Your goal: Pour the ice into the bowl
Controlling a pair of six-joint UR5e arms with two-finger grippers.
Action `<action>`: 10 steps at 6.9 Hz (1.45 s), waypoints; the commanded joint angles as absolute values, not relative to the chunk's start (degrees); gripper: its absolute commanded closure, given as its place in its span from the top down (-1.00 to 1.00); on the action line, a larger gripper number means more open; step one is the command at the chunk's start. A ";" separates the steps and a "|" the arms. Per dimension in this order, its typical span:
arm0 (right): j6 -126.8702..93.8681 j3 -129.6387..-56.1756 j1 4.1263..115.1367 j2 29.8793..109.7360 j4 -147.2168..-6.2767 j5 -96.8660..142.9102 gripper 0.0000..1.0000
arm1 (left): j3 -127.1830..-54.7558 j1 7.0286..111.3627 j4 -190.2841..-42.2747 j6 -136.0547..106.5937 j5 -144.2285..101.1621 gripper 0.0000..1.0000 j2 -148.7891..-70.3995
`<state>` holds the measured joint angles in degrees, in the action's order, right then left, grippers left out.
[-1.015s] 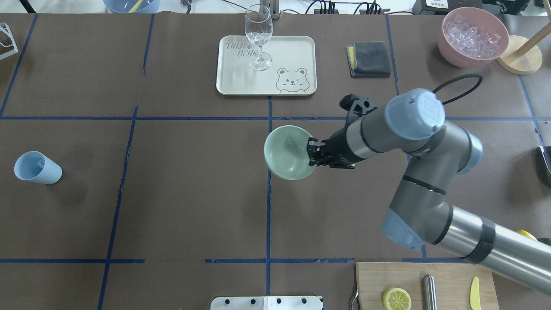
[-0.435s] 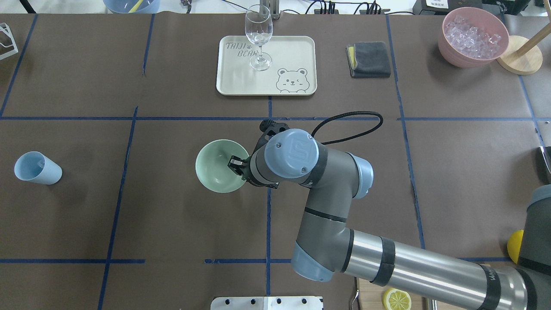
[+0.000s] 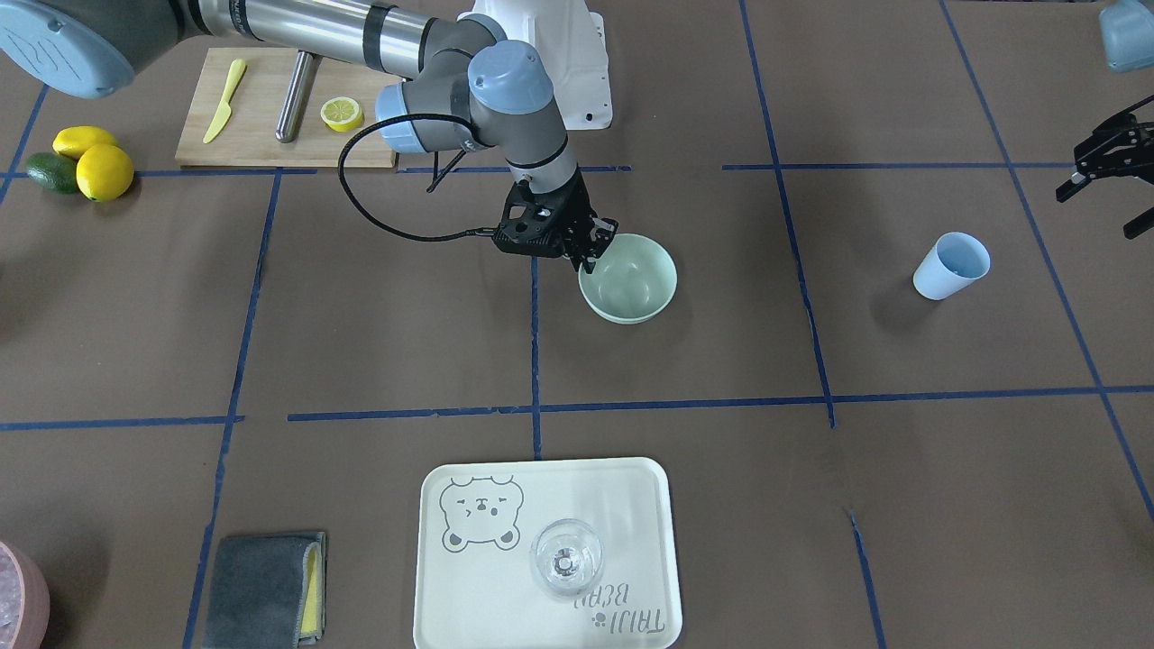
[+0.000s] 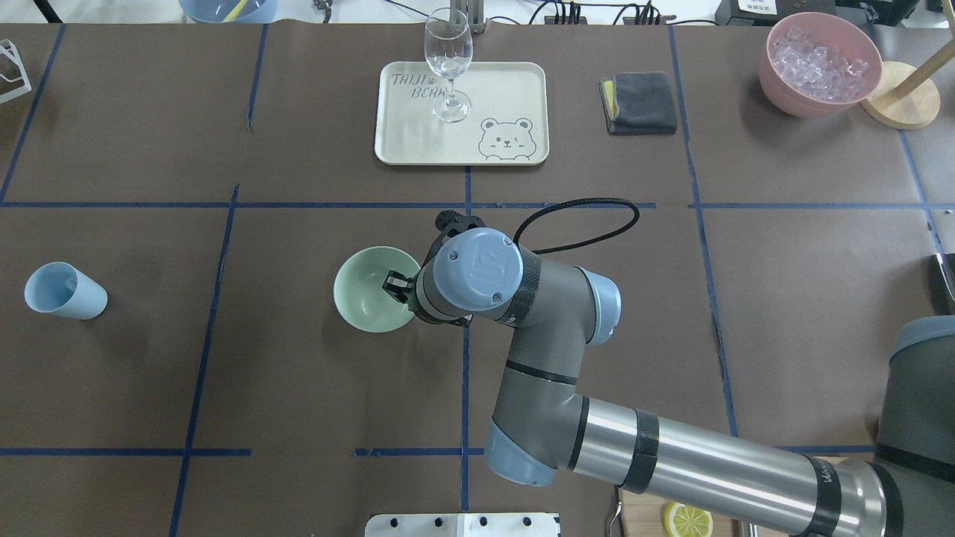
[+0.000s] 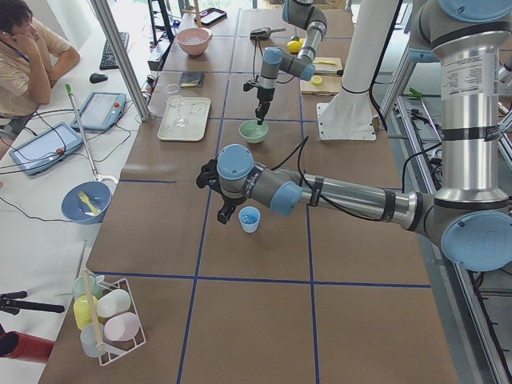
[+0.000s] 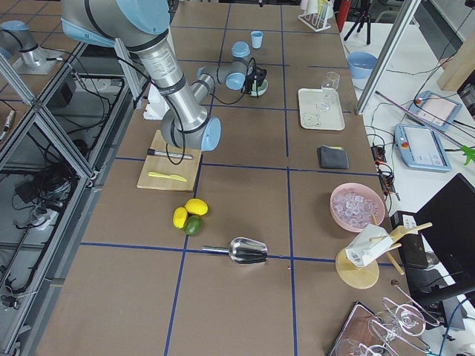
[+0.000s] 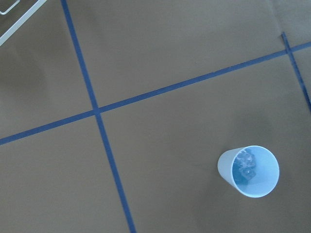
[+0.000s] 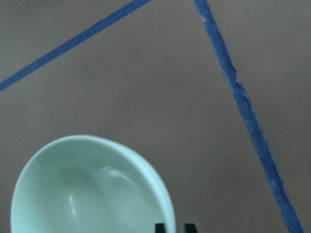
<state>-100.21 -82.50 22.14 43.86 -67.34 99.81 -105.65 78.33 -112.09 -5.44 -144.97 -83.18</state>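
Overhead exterior: right arm (image 4: 567,328) bent across the centre tape (image 4: 464,388), right tool (image 4: 395,286) pinching the bowl (image 4: 365,291) by its rim near mid-bench (image 4: 298,373). Left tool (image 3: 1104,176) hangs spread and empty near the cup (image 7: 248,171) holding the ice (image 7: 245,166).

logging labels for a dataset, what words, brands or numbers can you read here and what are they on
"TAIJI BEAR", beside a bear drawing, on the cream tray.
"UR" logo on the right arm's blue joint cap.
Printed label on the left arm's upright section: too small to read.
The bowl and blue cup bear no text.
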 commanded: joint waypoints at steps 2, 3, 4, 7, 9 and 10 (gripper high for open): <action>-101.16 -90.57 28.69 44.56 -72.65 107.95 1.00 | -105.91 66.87 -147.98 -39.77 -128.23 1.00 -73.86; -101.08 -97.66 33.09 48.39 -75.03 112.98 1.00 | -106.43 60.36 -153.23 -47.82 -122.49 1.00 -71.13; -100.47 -104.09 34.00 55.56 -74.71 113.37 1.00 | -107.04 52.29 -159.11 -47.99 -109.21 1.00 -65.27; -98.79 -104.41 34.01 57.74 -74.62 112.59 1.00 | -105.65 45.80 -175.87 -53.17 -96.35 0.81 -56.20; -98.79 -104.33 34.01 57.74 -74.62 112.24 1.00 | -104.94 43.25 -184.36 -52.56 -90.98 1.00 -55.98; -98.70 -104.33 34.01 57.74 -74.62 112.24 1.00 | -104.51 43.24 -186.57 -52.99 -91.23 1.00 -56.33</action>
<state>-98.78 -104.33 34.02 57.72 -74.62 112.33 -104.93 43.62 -183.15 -52.78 -91.96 -56.21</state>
